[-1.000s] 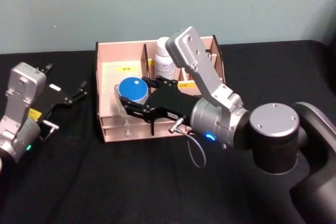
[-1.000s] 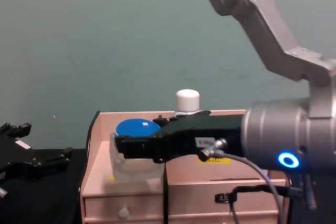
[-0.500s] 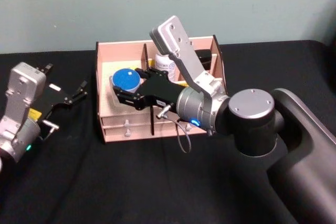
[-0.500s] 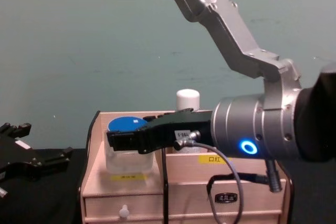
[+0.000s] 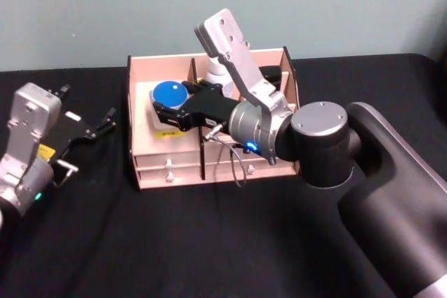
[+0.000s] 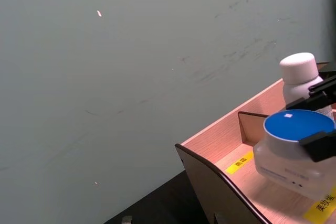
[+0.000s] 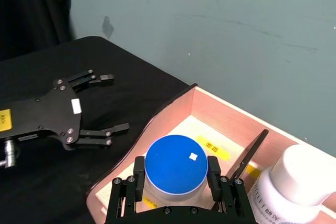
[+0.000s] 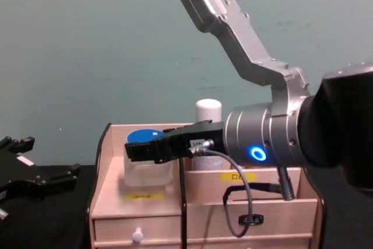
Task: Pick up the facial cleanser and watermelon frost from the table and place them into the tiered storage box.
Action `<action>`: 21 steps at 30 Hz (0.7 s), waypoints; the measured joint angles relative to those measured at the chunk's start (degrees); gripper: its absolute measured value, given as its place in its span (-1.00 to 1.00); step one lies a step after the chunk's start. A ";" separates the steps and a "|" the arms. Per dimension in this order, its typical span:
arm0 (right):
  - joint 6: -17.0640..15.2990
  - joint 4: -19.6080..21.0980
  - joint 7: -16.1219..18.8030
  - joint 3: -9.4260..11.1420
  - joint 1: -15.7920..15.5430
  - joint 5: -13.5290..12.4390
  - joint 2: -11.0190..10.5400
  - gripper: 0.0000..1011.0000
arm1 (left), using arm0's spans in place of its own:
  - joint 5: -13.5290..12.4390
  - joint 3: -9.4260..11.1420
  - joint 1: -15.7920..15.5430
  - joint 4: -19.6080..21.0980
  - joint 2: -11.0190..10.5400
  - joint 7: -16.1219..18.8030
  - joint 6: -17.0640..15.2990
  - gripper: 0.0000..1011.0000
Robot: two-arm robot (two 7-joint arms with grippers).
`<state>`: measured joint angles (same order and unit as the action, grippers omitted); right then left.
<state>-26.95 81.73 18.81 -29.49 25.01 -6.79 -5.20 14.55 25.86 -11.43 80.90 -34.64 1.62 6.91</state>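
Note:
The facial cleanser (image 5: 167, 93), a clear jar with a blue lid, is inside the left compartment of the tiered storage box (image 5: 130, 127). My right gripper (image 5: 169, 108) is shut on its sides. The right wrist view shows the black fingers (image 7: 138, 174) on either side of the jar (image 7: 176, 167). From the chest view the jar (image 8: 148, 164) sits low over the compartment floor; whether it touches, I cannot tell. The watermelon frost (image 5: 213, 71), a white bottle with a white cap, stands in the compartment to the right (image 8: 208, 112). My left gripper (image 5: 108, 121) is open, held above the table left of the box.
The table is covered in black cloth. The box (image 8: 105, 161) has two small drawers with white knobs (image 8: 137, 236) along its front and yellow labels (image 6: 239, 163) in its compartments. A grey-green wall stands close behind it. A cable loop (image 5: 234, 165) hangs from my right wrist.
My right gripper has carried the blue-lidded jar back and down, from over the box's front edge deeper into the left compartment. The left arm has not moved.

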 joint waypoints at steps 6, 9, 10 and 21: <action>0.47 -2.32 0.28 0.11 1.10 0.00 0.77 0.41 | 0.00 0.00 0.00 0.00 0.00 0.00 0.00 1.00; 0.51 -3.00 0.38 0.08 1.43 0.00 0.99 0.41 | 0.00 0.00 0.00 0.00 0.00 0.00 0.00 1.00; 0.51 -3.15 0.42 0.07 1.49 0.00 1.03 0.41 | 0.00 0.00 0.00 0.00 0.00 0.00 0.00 1.00; 0.13 -4.43 0.54 -0.17 2.06 0.23 1.37 0.41 | 0.00 0.00 0.00 0.00 0.00 0.00 0.00 1.00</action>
<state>-26.82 77.30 19.34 -29.66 27.07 -6.55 -3.83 14.55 25.86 -11.43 80.90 -34.65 1.62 6.90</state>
